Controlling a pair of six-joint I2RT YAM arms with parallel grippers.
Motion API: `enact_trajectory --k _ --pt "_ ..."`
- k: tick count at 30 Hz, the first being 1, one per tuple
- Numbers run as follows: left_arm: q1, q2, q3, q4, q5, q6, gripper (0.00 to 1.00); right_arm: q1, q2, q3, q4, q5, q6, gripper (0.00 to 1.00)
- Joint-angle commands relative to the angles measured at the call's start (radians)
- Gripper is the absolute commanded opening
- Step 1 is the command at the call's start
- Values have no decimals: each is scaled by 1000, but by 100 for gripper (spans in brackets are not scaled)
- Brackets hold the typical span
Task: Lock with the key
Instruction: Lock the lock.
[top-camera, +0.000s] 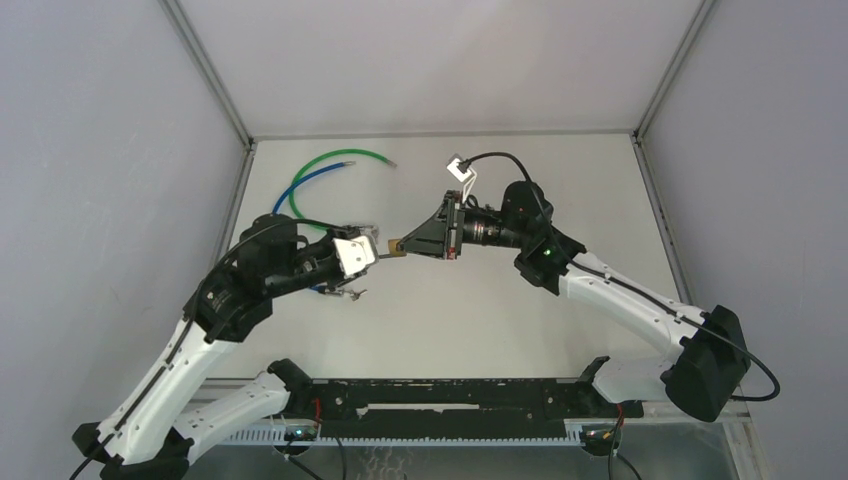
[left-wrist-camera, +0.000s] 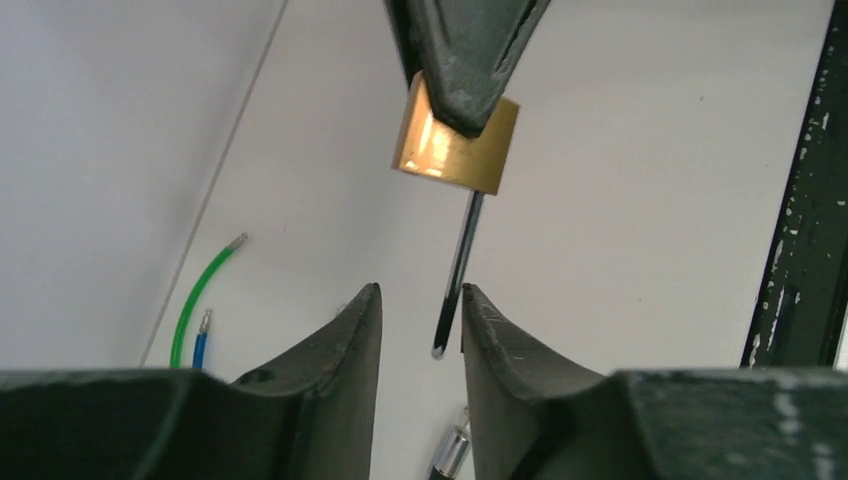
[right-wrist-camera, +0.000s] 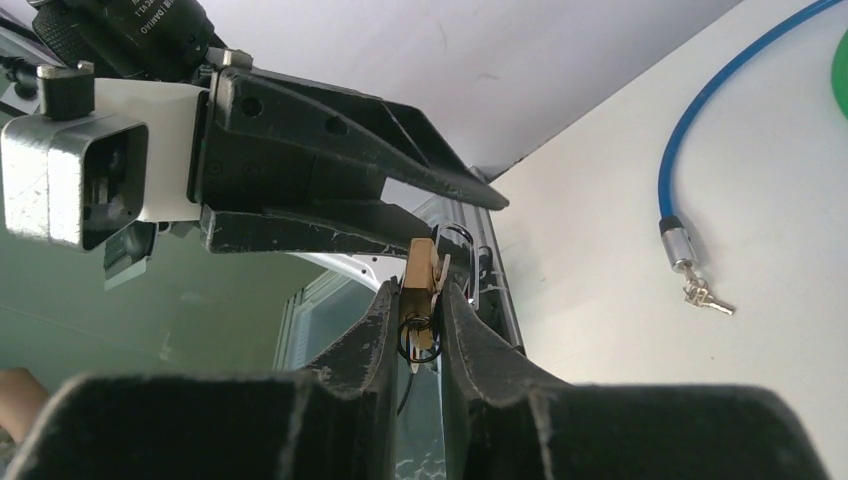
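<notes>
Above the middle of the white table (top-camera: 450, 330), the right gripper (right-wrist-camera: 421, 300) is clamping a small rectangular brass padlock (left-wrist-camera: 452, 152) between closed fingers, holding it off the surface; a thin dark metal shackle (left-wrist-camera: 458, 262) is projecting from the padlock toward the left gripper (left-wrist-camera: 420, 312); those fingers are standing narrowly parted, with the shackle's tip lying in the gap, though whether it touches them is unclear; a blue cable (top-camera: 300, 190) and a green cable (top-camera: 345, 155) are curling toward the far left corner; open tabletop is stretching to the right and toward the near edge.
</notes>
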Motion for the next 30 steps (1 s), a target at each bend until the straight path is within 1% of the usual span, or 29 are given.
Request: enact_trajectory --k 1,2,3,4,5,8,9,10,11,12,13,16,18,20,22,24,28,30 --pt "-29 -13 4 28 74 0 34 9 -26 6 31 15 -10 0" --pt "-32 -15 -3 23 80 7 29 9 -25 6 34 17 -10 0" --pt "-35 -17 -7 24 82 9 22 9 -23 6 38 16 -7 0" --pt "-37 -19 -8 30 81 5 11 9 -20 6 41 14 -4 0" --pt "-37 -22 -7 39 79 -8 2 9 -17 6 42 11 -4 0" --pt "-38 -33 5 72 57 -66 0 -5 -10 6 21 -11 -14 0" --pt "-38 -36 8 71 45 -86 0 -24 -16 5 -5 -17 -23 18" --pt "-38 -37 9 61 32 -105 0 -48 -26 6 -38 -23 -39 44" --pt "-39 -41 7 43 27 -116 0 -84 -43 6 -85 -22 -79 65" --pt "-39 -47 3 21 29 -120 0 -112 -64 6 -136 -11 -106 84" --pt "-39 -56 -5 7 36 -124 0 -129 -87 6 -186 6 -152 93" --pt "-39 -77 -32 -16 64 -144 0 -128 -155 6 -331 59 -401 95" --pt "-39 -82 -40 -29 110 -149 0 -93 -182 5 -378 21 -565 95" --pt "-39 -82 -43 -32 137 -161 0 -47 -191 2 -392 -30 -685 95" --pt "-38 -78 -40 -38 164 -183 0 -5 -173 -1 -360 -74 -724 95" --pt "-40 -74 -37 -54 191 -191 0 9 -148 -1 -317 -132 -730 93" --pt "-40 -57 -21 -83 177 -194 0 17 -118 -2 -283 -145 -761 86" --pt "-40 -44 -9 -92 172 -191 0 38 -102 -1 -248 -166 -785 85"
